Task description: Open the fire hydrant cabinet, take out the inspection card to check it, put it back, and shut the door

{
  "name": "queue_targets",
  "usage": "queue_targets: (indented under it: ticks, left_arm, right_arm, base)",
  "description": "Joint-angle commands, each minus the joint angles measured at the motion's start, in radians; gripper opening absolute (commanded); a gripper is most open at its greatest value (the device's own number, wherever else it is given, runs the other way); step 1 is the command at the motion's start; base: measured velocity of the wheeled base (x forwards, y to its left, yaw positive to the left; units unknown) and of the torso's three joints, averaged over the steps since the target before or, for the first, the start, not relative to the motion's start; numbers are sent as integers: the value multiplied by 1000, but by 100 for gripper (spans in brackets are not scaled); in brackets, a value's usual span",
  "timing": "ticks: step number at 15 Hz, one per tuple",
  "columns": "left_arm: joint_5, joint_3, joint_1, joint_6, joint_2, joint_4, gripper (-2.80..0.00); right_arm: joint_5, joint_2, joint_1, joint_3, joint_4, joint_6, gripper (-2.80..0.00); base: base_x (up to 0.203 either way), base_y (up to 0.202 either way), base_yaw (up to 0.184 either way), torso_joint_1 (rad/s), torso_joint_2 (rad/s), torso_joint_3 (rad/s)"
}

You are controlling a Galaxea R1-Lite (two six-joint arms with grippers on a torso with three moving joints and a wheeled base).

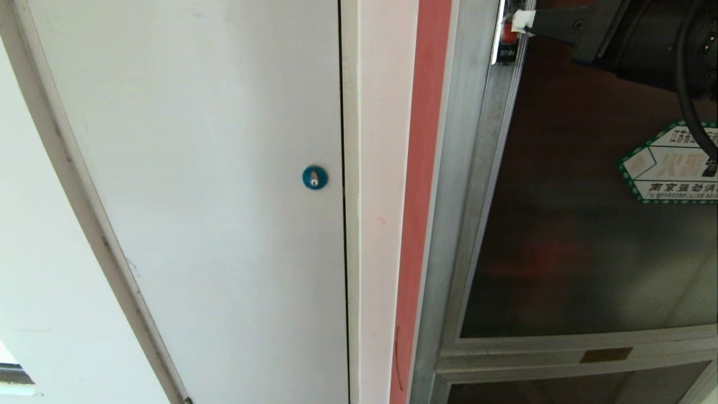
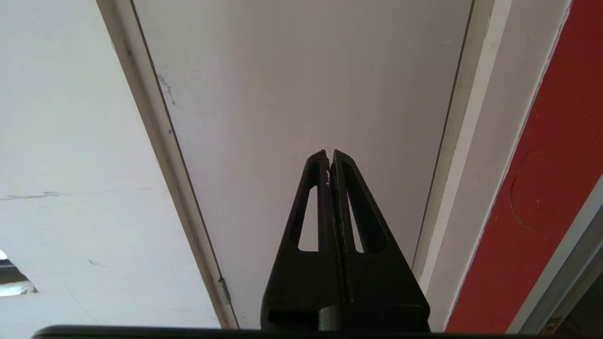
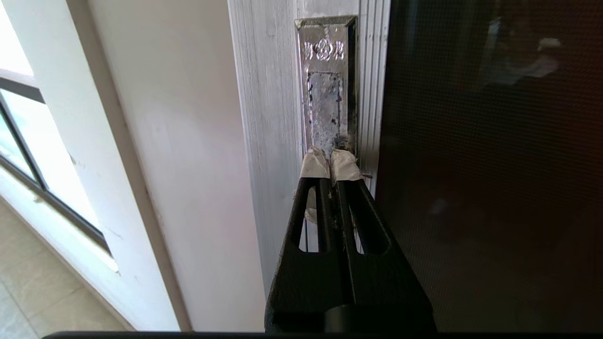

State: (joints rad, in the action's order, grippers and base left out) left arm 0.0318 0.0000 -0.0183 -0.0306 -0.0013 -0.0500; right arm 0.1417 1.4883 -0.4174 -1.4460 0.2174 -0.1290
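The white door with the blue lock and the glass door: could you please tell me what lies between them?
In the head view, a pale wall strip, then a red band, then the silver frame separate the white door from the glass door.

the head view looks close at the wall, the white panel door [image 1: 213, 168] left and the door [image 1: 589, 235] of dark glass right; the left wrist view faces that white panel too (also close), while the right wrist view sits hard against the latch plate [image 3: 327, 84] on the door's frame
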Motion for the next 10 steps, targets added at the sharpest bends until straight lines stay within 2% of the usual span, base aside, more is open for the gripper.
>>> queue_targets:
  ticks: [1, 5, 10]
  left_arm:
    - [0, 23, 0, 0, 0, -1, -280]
    - [0, 22, 0, 0, 0, -1, -280]
    - [0, 23, 0, 0, 0, -1, -280]
  right_arm:
    - [9, -59, -34, -1, 10, -1, -280]
    - [7, -138, -74, 12, 5, -3, -280]
    - [2, -241, -78, 84, -1, -4, -280]
  base:
    - [0, 0, 0, 0, 0, 0]
    - [0, 0, 0, 0, 0, 0]
    - [0, 0, 0, 0, 0, 0]
